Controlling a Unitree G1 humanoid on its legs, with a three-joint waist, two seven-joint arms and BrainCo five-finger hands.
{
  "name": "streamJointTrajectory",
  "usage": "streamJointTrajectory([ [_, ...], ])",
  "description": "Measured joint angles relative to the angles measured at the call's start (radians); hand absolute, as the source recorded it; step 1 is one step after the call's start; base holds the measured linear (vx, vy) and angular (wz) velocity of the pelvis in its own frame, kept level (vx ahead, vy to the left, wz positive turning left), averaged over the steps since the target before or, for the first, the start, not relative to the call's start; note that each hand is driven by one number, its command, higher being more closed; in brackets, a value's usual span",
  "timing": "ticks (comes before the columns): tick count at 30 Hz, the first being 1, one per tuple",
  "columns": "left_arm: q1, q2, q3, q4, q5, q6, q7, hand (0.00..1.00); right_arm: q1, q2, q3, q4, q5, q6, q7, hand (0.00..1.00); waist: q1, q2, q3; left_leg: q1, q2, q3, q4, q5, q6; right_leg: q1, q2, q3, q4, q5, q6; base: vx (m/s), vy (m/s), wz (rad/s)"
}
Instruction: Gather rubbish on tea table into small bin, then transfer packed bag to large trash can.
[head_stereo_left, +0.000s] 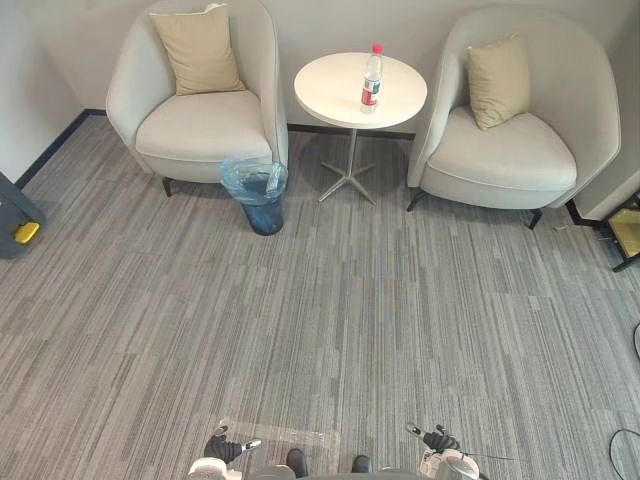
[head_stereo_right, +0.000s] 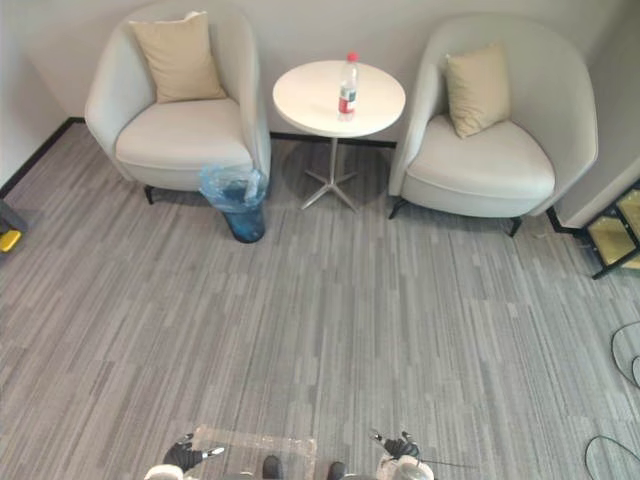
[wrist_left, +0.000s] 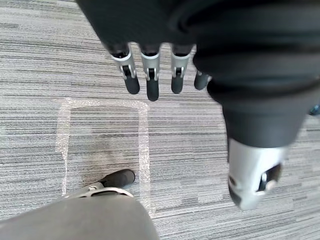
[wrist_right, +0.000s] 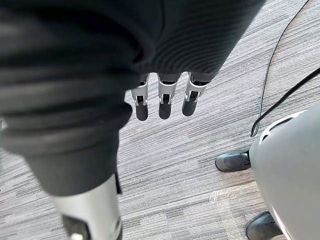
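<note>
1. Nearest us, the left hand (wrist_left: 151, 75) and the right hand (wrist_right: 164, 97) hang low over the carpet (head_stereo_left: 350, 330). Their fingers are straight and side by side with small gaps, the thumbs stand apart, and they hold nothing.
2. Below the left hand, a tape outline (wrist_left: 143, 131) marks the carpet.
3. Well ahead, the bin (head_stereo_left: 264, 212), lined with a blue bag (head_stereo_left: 250, 178), stands on the carpet against a chair (head_stereo_left: 200, 130) and beside the table's foot.
4. Farthest off, the bottle (head_stereo_left: 372, 78) stands upright on the table (head_stereo_left: 330, 95).
5. We judge the bottle light, smooth and easy to tip, so we would wrap fingers and thumb round its labelled middle. The bag looks thin, soft and slippery, and is best gathered at its rim.
6. The wrist views give us the finger posture and the tape, while the eye views give us where the bottle, table and bin are.
</note>
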Motion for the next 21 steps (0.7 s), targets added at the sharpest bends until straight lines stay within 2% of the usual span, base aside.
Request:
streamJointTrajectory([
  [21, -0.016, 0.005, -0.019, 0.025, 0.028, -0.001, 0.000, 0.00, -0.003, -0.008, 0.026, 0.016, 0.000, -0.003, -0.002, 0.00, 0.000, -0.001, 0.003, 0.012, -0.004, 0.002, -0.014, 0.001, 0.001, 0.009, 0.001, -0.005, -0.013, 0.005, -0.008, 0.00, 0.000, 0.00],
])
